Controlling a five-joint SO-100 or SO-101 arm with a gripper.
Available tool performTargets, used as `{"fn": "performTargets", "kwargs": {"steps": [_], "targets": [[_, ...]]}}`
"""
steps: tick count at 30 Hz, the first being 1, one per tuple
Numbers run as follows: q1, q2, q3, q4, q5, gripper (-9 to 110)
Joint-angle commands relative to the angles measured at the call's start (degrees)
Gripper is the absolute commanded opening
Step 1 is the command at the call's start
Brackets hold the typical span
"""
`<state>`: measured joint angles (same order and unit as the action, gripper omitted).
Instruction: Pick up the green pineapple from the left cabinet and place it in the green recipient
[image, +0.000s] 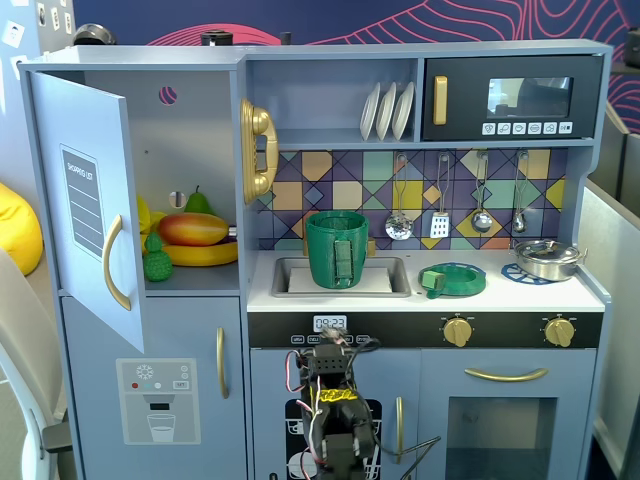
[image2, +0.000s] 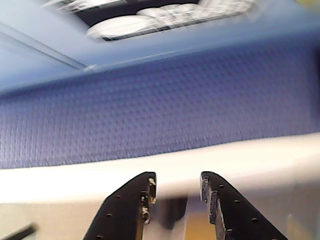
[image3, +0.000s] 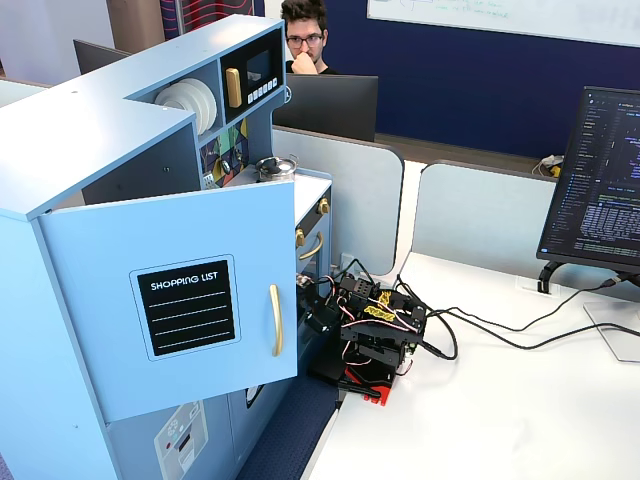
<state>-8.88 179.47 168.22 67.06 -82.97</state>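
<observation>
Bumpy bright-green pineapple (image: 157, 260) (spiky crown) inside open left cabinet (image: 190, 150).

At centre right of a fixed view, the white counter (image: 520, 292) carries the green recipient (image: 336, 248), which stands in the sink (image: 385, 277), a flat green dish (image: 452, 279) and a silver pan (image: 548, 258). At centre left, the green pineapple (image: 157, 258), a mango (image: 192, 229), a banana (image: 205, 254) and a pear (image: 198, 202) are held on the shelf (image: 205, 275) of the left cabinet (image: 200, 120).
</observation>
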Motion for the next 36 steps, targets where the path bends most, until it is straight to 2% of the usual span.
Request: {"fn": "performTargets", "kwargs": {"steps": [1,8,15,22,30,36], "targets": [[-7.38,-4.31,-6.86,-20.30,-6.33,2],[-18.28,-12.66,-17.23,-42.45,-9.93,3],[-26.81,-19.95,-23.82,-53.26,-15.03,3],[-33.49,-22.76,-28.12,-55.20,-17.05,3],[-35.86,-29.88,-34.37,-58.27,-19.51,4],[-37.09,-34.80,-37.44,-61.52,-18.37,13]]}}
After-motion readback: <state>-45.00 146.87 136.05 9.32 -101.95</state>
